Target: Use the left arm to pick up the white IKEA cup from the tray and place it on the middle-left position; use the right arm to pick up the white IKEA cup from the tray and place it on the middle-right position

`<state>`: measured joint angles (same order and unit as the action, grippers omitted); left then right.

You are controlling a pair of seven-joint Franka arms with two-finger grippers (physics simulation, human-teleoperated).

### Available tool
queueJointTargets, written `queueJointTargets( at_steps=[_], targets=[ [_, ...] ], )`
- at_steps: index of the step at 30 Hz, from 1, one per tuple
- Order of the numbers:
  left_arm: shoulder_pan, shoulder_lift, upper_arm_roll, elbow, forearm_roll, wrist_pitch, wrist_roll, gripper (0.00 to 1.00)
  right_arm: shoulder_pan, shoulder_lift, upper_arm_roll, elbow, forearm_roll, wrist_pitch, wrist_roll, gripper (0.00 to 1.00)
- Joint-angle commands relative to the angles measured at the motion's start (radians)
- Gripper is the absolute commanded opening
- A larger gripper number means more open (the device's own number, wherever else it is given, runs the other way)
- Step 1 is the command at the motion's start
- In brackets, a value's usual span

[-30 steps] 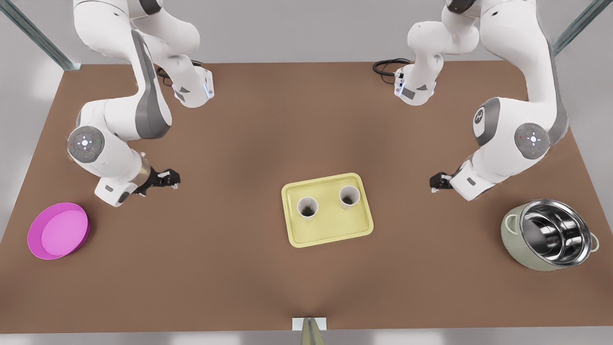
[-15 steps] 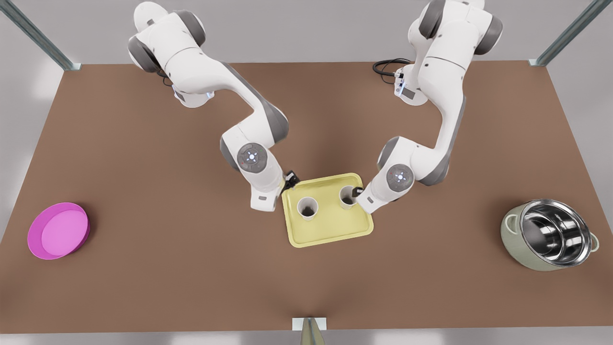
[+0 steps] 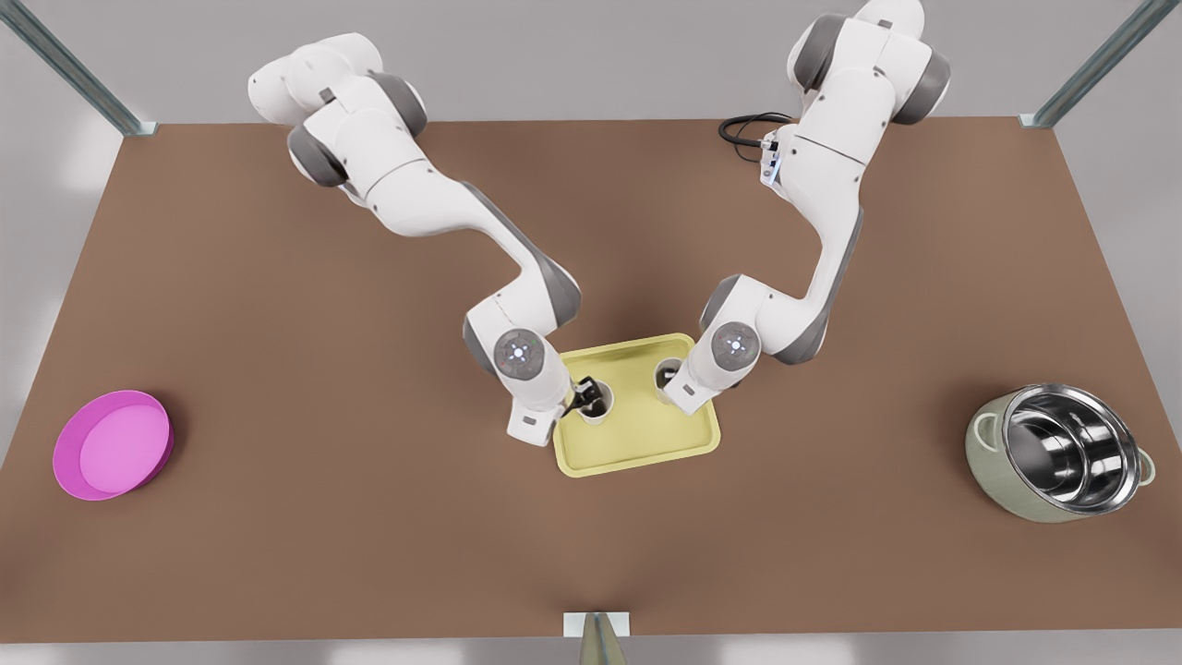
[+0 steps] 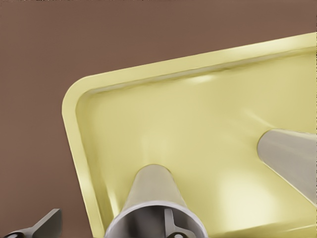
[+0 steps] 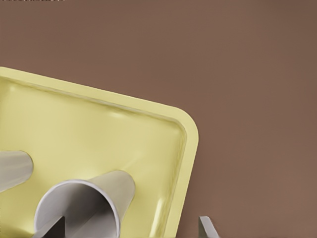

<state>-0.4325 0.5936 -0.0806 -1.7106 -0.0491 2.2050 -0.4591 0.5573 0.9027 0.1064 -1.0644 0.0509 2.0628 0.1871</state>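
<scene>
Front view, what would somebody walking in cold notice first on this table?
Two white arms meet over the pale yellow tray at the table's centre. The left gripper, at the front view's left, straddles the rim of one white cup, and the right gripper straddles the other white cup, both cups standing on the tray. Next come the magenta bowl at the front view's far left and the steel pot at its far right.
</scene>
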Motion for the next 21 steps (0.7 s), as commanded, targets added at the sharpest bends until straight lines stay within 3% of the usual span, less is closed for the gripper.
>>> queueJointTargets(
  at_steps=[1,5,6,8,9,12,18,21],
  targets=[
    [-0.006,0.014,-0.001,0.003,0.003,0.064,-0.11,1.0,0.001,0.002,0.001,0.001,0.001,0.054,0.164,1.0],
    [-0.012,0.031,0.001,0.006,0.003,0.082,-0.11,1.0,0.004,0.01,0.002,-0.002,0.001,0.06,0.164,1.0],
    [-0.012,0.028,0.001,0.006,0.003,0.081,-0.11,0.79,0.009,0.012,0.002,-0.003,0.001,0.06,0.164,1.0],
    [-0.011,0.023,0.001,0.017,0.003,0.07,-0.11,0.52,0.012,0.024,0.002,-0.015,0.001,0.059,0.163,1.0],
    [-0.009,0.022,0.002,0.017,0.002,0.068,-0.112,0.3,0.021,0.028,0.002,-0.017,0.004,0.059,0.164,1.0],
    [-0.009,0.02,0.002,0.017,0.002,0.068,-0.125,0.15,0.026,0.045,0.002,-0.017,0.004,0.059,0.172,1.0],
    [-0.005,0.006,0.008,0.061,0.003,0.018,-0.136,0.1,0.03,0.064,0.002,-0.025,0.0,0.059,0.178,1.0],
    [-0.003,0.0,0.099,0.15,0.009,-0.011,-0.125,0.11,0.033,0.07,0.004,-0.025,0.0,0.059,0.176,0.99]
  ],
)
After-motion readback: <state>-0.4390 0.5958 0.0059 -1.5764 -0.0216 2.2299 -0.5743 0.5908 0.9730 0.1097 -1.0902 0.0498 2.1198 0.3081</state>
